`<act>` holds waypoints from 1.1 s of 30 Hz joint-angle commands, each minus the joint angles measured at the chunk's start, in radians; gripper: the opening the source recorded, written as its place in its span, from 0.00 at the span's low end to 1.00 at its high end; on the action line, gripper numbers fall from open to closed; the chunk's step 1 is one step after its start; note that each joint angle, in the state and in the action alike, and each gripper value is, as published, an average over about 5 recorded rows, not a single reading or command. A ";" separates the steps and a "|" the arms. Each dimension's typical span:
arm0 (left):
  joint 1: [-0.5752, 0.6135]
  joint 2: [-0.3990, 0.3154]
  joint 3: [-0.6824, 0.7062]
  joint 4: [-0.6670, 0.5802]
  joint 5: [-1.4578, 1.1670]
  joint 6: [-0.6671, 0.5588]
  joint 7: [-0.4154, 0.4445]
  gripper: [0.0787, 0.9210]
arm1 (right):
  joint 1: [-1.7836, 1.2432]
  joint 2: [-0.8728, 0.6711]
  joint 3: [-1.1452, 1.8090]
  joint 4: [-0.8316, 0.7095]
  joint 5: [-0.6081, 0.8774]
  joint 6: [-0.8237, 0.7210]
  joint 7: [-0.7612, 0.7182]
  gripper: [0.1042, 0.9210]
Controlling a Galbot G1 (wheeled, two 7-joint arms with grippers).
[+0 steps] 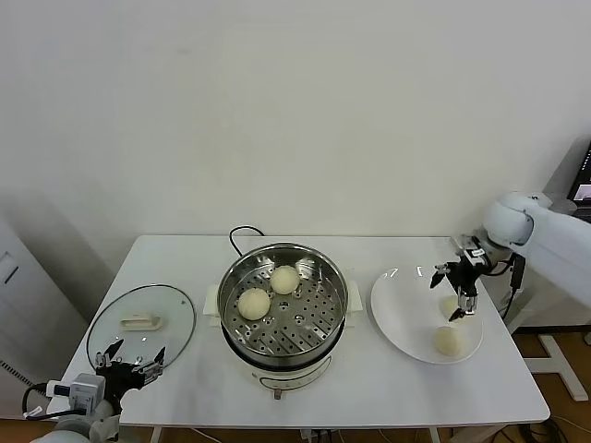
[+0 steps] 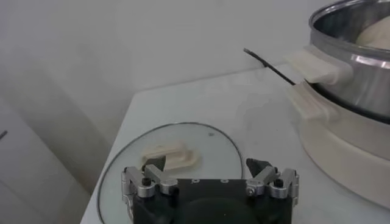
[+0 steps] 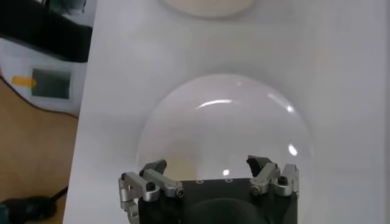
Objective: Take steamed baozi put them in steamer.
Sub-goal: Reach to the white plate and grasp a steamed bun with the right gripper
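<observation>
- Right gripper (image 1: 454,293) moved over the white plate (image 1: 397,318), jaws spread wide and empty. Judged: it was still on its way to the near bun of the pair there.
- Two steamed baozi (image 1: 449,340) lay on that plate. One sat at about 5 o'clock on the plate; the other (image 1: 450,305) was partly hidden under the right gripper's fingers.
- Two more baozi (image 1: 254,303) already sat on the perforated tray of the steamer (image 1: 283,328), one near 9 o'clock, the other (image 1: 284,279) near 12 o'clock. Task read as roughly half done.
- The plate stood just beside the steamer, at its 3 o'clock. Judged: a short carry, hence the right arm doing the work.
- Glass lid (image 1: 141,325) lay flat at the steamer's 9 o'clock, its white knob up. Likely set aside so the pot stayed open for loading.
- Left gripper (image 1: 135,365) was parked low at the table's near left corner, by the lid's near edge, jaws fully apart, holding nothing. It looked idle.
- A black cord (image 1: 242,233) ran from behind the steamer toward the back edge.
- Surface: a plain white table (image 1: 388,397), smooth.
- Room: a bare pale wall behind; wood-toned floor showed at the right, with some equipment at the far right edge, too cut off to identify.
</observation>
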 commanded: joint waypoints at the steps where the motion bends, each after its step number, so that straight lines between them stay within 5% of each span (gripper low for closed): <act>1: 0.000 0.002 0.001 0.004 0.000 0.000 0.001 0.88 | -0.163 0.014 0.126 -0.074 -0.106 0.052 -0.014 0.88; 24: -0.002 -0.001 0.007 0.014 0.008 0.000 0.001 0.88 | -0.266 0.067 0.219 -0.144 -0.196 0.079 -0.010 0.87; 33: -0.002 -0.002 0.006 0.016 0.010 -0.001 0.001 0.88 | -0.271 0.084 0.228 -0.160 -0.204 0.072 -0.024 0.69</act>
